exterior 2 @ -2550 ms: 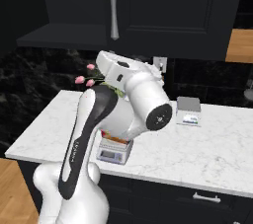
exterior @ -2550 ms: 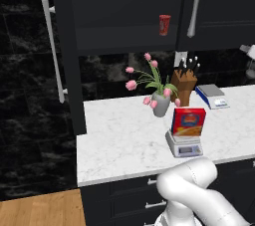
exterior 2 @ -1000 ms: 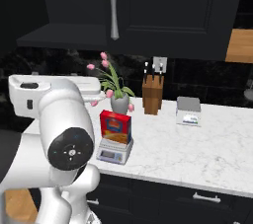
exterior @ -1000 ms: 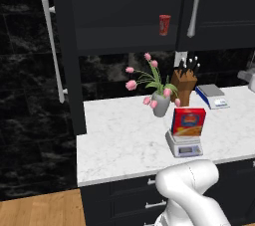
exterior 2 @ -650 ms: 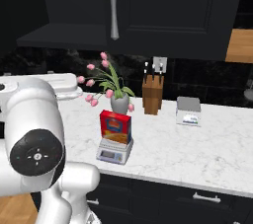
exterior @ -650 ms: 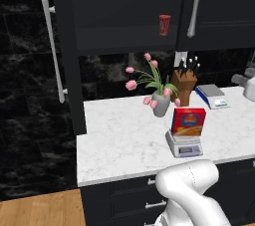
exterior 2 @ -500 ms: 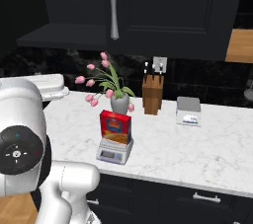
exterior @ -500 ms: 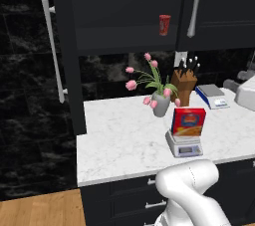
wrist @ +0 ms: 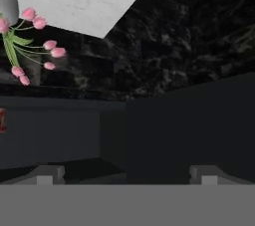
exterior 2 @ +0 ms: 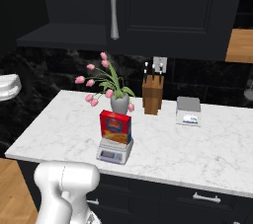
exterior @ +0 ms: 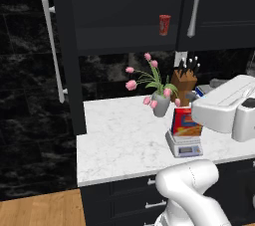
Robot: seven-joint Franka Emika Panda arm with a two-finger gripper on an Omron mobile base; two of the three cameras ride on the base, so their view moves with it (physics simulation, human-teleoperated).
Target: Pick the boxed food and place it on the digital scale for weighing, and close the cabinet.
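The red box (exterior 2: 116, 127) stands upright on the little scale (exterior 2: 115, 151) at the middle of the counter (exterior 2: 207, 154), with the pink flowers (exterior 2: 101, 86) just behind it at 12 o'clock. The cabinet door (exterior: 62, 56) at 9 o'clock hangs open, so closing it is the job left. The gripper (wrist: 127, 174) has its two fingers wide apart and holds nothing. The big arm could bump the box or the flowers as it swings to the door.
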